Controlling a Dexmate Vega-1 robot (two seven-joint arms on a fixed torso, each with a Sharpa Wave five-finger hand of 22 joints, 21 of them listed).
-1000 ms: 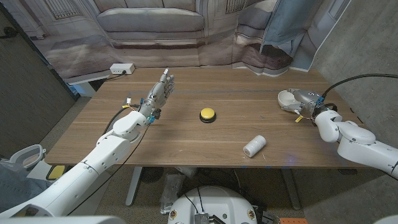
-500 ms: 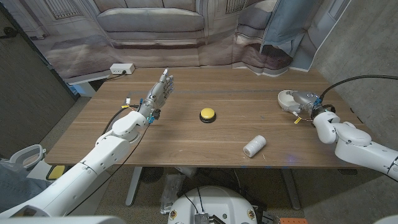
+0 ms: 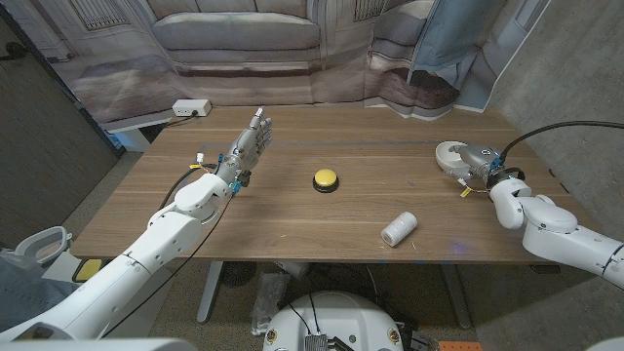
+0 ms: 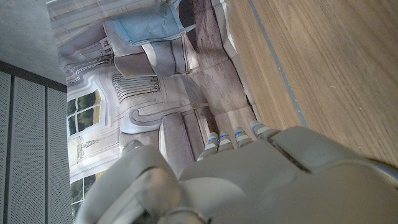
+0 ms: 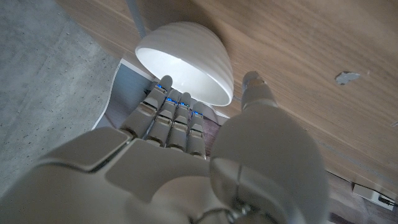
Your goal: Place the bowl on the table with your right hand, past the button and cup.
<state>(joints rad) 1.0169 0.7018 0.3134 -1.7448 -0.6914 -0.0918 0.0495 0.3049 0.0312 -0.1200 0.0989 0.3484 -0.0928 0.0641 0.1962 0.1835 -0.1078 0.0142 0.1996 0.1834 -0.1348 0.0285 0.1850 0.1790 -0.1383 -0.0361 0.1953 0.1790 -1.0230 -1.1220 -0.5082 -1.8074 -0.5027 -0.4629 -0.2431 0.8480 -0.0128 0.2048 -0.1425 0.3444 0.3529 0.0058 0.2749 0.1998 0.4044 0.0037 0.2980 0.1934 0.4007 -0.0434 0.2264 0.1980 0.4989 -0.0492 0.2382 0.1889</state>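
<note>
The right hand [image 3: 475, 162] is around the white bowl's rim, not yet gripping it, at the table's [image 3: 292, 214] right side, right of the yellow button [image 3: 325, 179]; the bowl looks empty. The white cup [image 3: 399, 229] lies on its side near the front edge, its inside not visible. The left hand [image 3: 249, 146] holds nothing, fingers straight and nearly together.

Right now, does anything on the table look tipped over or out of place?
Yes: the white cup lies on its side near the table's front edge, right of the yellow button. The right hand does not yet hold the white bowl.
</note>
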